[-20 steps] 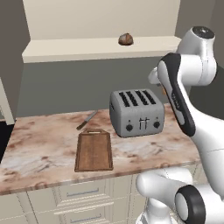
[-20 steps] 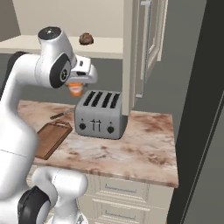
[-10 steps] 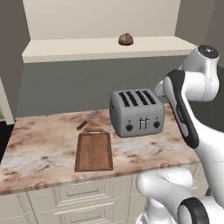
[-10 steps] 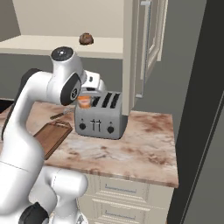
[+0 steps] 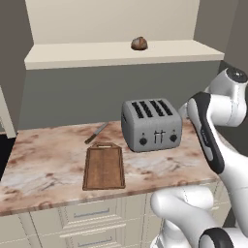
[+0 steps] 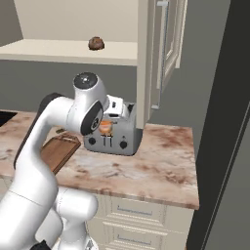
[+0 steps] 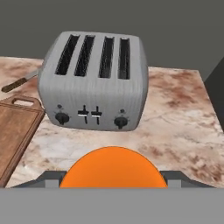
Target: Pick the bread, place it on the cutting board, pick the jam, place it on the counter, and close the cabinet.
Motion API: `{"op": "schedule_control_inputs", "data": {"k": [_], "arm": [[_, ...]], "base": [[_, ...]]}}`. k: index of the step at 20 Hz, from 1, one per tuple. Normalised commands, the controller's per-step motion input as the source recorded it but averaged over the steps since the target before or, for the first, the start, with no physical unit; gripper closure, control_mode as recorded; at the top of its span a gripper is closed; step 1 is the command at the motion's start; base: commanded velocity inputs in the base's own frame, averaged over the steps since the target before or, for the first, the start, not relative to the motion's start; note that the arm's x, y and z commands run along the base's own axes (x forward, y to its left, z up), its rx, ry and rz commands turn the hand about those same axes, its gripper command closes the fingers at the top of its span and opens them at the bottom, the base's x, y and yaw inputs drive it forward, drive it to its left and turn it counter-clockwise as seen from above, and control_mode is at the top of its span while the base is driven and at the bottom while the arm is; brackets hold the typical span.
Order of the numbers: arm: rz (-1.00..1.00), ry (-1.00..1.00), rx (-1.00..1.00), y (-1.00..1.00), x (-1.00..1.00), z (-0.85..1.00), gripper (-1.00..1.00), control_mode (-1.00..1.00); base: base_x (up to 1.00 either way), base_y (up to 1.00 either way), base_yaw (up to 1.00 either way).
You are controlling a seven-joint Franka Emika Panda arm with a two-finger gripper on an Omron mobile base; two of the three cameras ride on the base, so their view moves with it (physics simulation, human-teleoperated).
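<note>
Gripping the jam (image 7: 113, 168), the gripper (image 6: 108, 128) hangs over the counter (image 7: 175, 131) in front of the toaster (image 7: 94, 81); the orange jar sits clamped between the fingers and shows as an orange spot by the hand in the right base view. On the counter left of the toaster lies the cutting board (image 5: 103, 166), bare, with a knife (image 5: 96, 133) just behind it. The bread (image 5: 139, 43) rests on the shelf (image 5: 97, 53) above. The cabinet (image 6: 161, 53) door stands open.
</note>
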Motion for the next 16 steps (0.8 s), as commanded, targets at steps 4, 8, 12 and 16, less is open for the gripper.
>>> {"op": "schedule_control_inputs", "data": {"k": [4, 8, 12, 16], "arm": [[0.00, 0.00, 0.00, -0.31, 0.00, -0.39, 1.00, -1.00], [0.00, 0.00, 0.00, -0.31, 0.00, -0.40, 1.00, -1.00], [0.00, 0.00, 0.00, -0.26, 0.01, -0.52, 1.00, -1.00], [0.00, 0.00, 0.00, -0.18, 0.02, -0.60, 1.00, -1.00]], "base": [[0.00, 0.00, 0.00], [0.00, 0.00, 0.00], [0.00, 0.00, 0.00], [0.00, 0.00, 0.00]]}}
